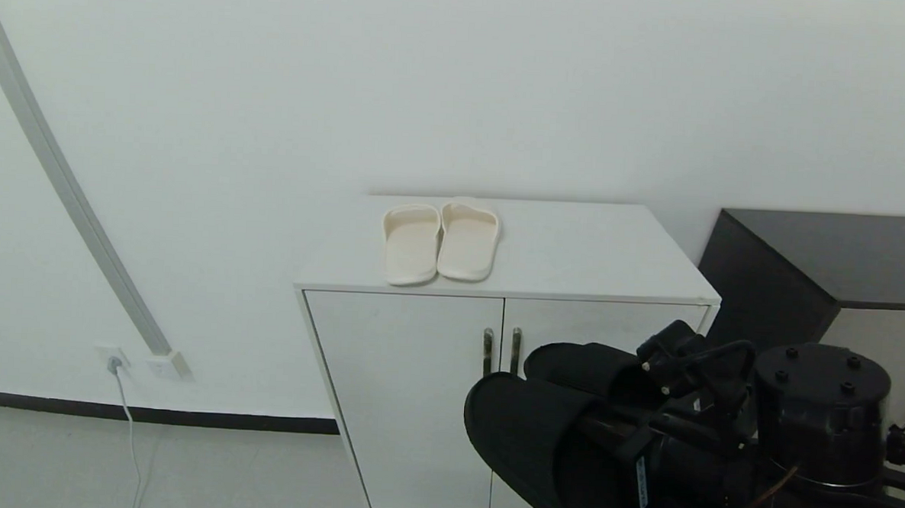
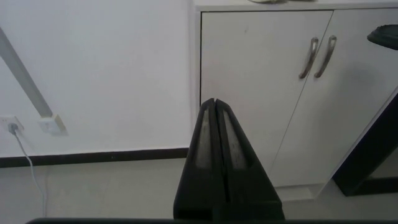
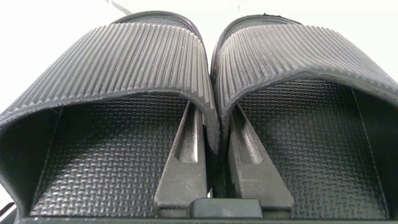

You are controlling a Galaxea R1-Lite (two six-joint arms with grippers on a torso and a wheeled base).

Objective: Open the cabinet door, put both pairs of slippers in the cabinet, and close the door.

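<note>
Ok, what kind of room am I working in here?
Probably a home entryway or a mock-up of one: a white cabinet against a plain wall, cream slippers on top, and a low wall socket.

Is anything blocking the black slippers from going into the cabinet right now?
Yes. Both cabinet doors are shut, so the black slippers, clamped in the right gripper in front of the right door, cannot go in. Nothing visible lies between the shut left gripper and the door handles.
</note>
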